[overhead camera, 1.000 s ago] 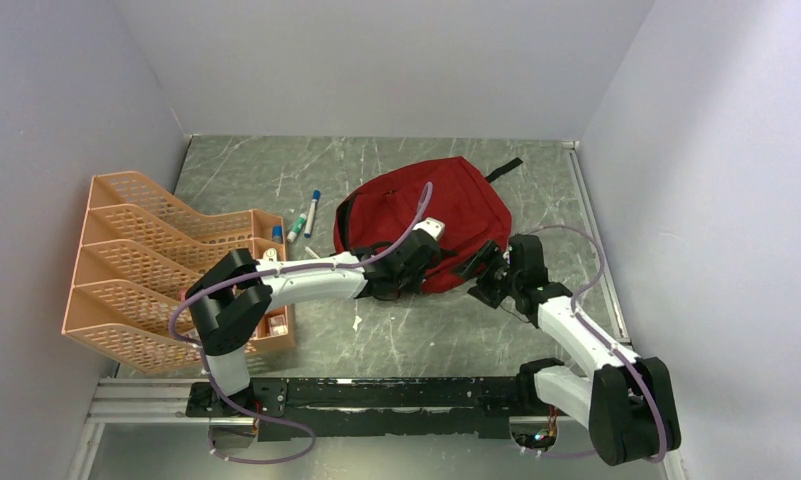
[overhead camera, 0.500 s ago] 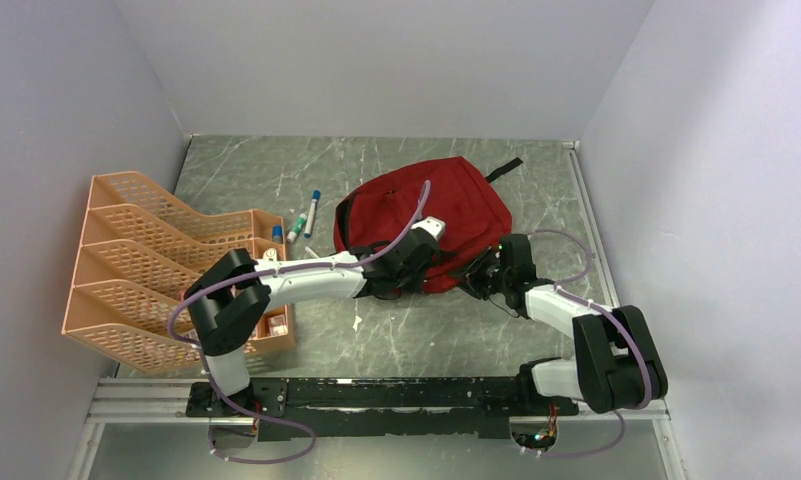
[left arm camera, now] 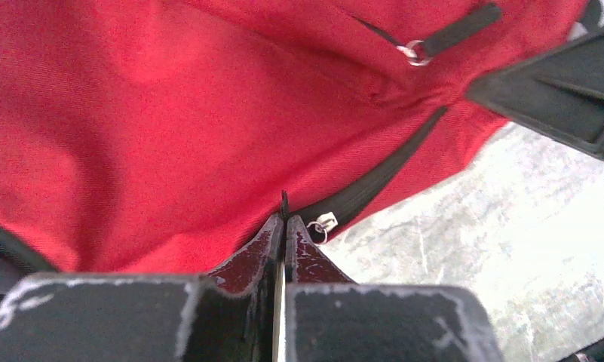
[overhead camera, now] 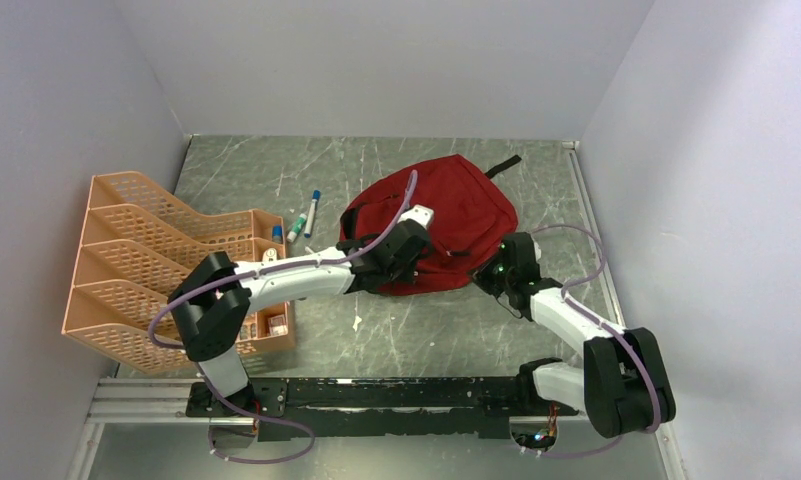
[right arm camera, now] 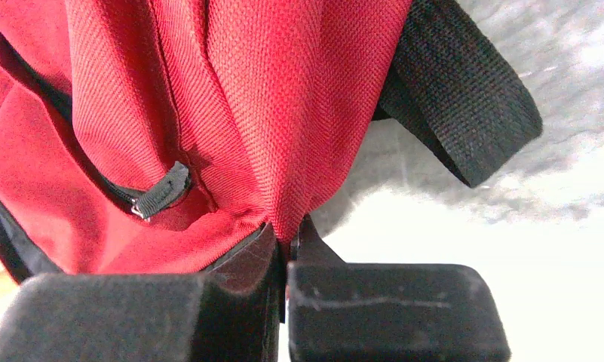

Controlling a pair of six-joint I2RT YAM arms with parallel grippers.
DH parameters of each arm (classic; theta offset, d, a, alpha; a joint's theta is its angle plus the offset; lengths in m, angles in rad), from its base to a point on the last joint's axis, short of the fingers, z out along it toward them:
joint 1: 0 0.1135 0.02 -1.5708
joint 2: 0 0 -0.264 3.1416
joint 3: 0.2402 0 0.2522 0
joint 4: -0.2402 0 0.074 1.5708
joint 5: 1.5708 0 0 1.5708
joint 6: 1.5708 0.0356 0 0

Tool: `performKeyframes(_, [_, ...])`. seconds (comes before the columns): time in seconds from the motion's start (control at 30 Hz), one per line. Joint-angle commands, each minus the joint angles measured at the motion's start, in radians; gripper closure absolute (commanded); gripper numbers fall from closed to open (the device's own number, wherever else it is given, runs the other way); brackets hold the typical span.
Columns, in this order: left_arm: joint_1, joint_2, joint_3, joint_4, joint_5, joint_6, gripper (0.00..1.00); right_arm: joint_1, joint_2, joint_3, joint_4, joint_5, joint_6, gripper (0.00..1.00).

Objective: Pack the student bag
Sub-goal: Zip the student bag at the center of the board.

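Note:
The student bag, red with black zippers, lies at the middle back of the table. At the bag's near left edge my left gripper is shut, and a thin black zipper tab pokes up between its closed fingertips. A silver slider sits just right of them on the black zipper. My right gripper is at the bag's near right corner. It is shut on a pinched fold of red fabric. A black strap hangs to the right of that fold.
An orange mesh organiser stands along the left wall. Two markers lie between it and the bag. A small white scrap lies on the marble table in front of the bag. Walls close in on three sides.
My right gripper moved in to the bag's corner and closed on its fabric. My left gripper shifted slightly left and back, and the bag shifted slightly right.

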State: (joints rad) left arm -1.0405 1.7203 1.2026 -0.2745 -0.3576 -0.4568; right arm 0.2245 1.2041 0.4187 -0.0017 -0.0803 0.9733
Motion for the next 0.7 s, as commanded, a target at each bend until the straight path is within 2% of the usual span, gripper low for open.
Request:
performKeyframes(0.0, [0.038, -0.054, 0.001, -0.054, -0.077, 0.022, 0.95, -0.020, -0.044, 0.043, -0.098, 0.236, -0.080, 1.00])
performKeyframes(0.67, [0.191, -0.201, -0.033, -0.136, -0.137, 0.096, 0.95, -0.069, -0.083, 0.108, -0.205, 0.358, -0.217, 0.99])
